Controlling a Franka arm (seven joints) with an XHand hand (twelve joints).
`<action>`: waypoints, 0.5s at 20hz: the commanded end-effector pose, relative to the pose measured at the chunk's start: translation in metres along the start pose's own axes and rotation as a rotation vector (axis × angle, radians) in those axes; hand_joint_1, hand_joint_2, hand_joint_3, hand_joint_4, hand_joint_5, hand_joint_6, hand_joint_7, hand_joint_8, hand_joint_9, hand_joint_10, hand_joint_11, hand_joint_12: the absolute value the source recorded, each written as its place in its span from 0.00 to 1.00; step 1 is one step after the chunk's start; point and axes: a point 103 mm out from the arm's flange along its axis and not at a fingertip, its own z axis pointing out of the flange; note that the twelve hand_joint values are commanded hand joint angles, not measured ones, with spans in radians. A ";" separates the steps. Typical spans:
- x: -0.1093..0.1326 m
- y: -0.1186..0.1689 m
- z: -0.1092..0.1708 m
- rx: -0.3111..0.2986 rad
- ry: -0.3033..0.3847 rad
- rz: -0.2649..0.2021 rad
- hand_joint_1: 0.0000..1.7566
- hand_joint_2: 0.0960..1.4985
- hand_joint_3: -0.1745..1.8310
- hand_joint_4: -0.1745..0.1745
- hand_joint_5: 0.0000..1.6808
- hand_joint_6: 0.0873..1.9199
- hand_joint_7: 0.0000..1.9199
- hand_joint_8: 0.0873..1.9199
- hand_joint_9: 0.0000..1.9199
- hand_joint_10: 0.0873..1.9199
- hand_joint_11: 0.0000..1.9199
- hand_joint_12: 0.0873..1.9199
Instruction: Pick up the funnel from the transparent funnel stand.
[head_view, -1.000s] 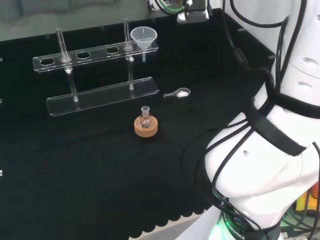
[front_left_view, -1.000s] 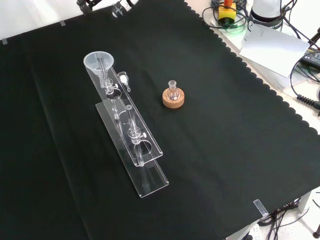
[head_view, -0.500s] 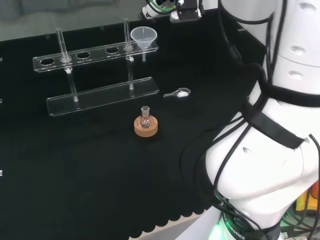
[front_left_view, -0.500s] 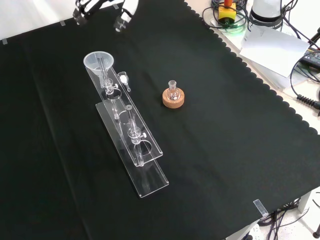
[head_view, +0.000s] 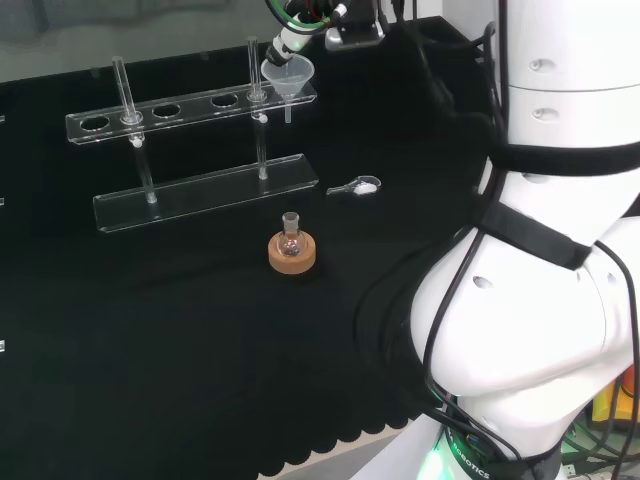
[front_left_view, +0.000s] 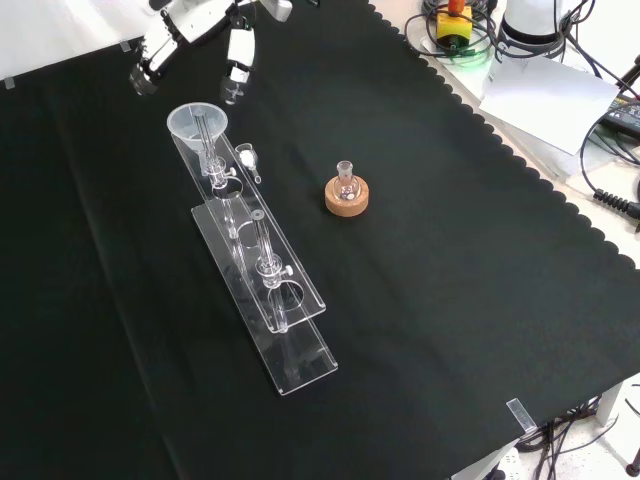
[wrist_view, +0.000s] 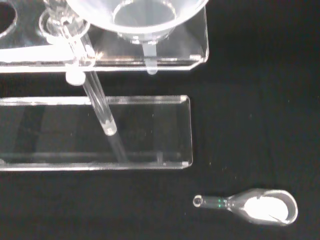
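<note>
The clear funnel (front_left_view: 197, 123) sits in the end hole of the transparent funnel stand (front_left_view: 262, 290), at the stand's far end in the front view. My hand (front_left_view: 190, 25) hovers just beyond it, fingers (front_left_view: 238, 62) spread and relaxed, grasping nothing. To the right, a small spoon (head_view: 357, 186) of white powder lies near a little flask (front_left_view: 346, 178) on a cork ring (front_left_view: 346, 197).

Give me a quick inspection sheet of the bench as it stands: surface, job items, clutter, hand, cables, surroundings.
Surface: black cloth, flat, scalloped edge.
Job's things: funnel seated in the end hole of the transparent funnel stand, not yet lifted.
Clutter: small flask upright on a cork ring; spoon holding white powder lies on the cloth beside the stand's base.
Hand: hand open, fingers spread just beyond the funnel, not touching it.
Cables: black cables along the arm; loose cables off the cloth at the front view's right.
Surroundings: white sheet beside the bench.
</note>
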 end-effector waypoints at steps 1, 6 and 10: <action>0.006 0.002 0.008 0.072 -0.033 -0.017 0.31 0.52 0.21 0.37 0.02 0.00 0.00 0.14 0.07 0.39 0.12 0.79; 0.010 0.005 0.010 0.072 -0.107 -0.018 0.33 0.49 0.21 0.36 0.01 0.00 0.00 0.12 0.06 0.39 0.14 0.79; 0.010 0.010 0.012 0.072 -0.119 -0.020 0.34 0.48 0.22 0.35 0.01 0.00 0.00 0.11 0.05 0.40 0.14 0.79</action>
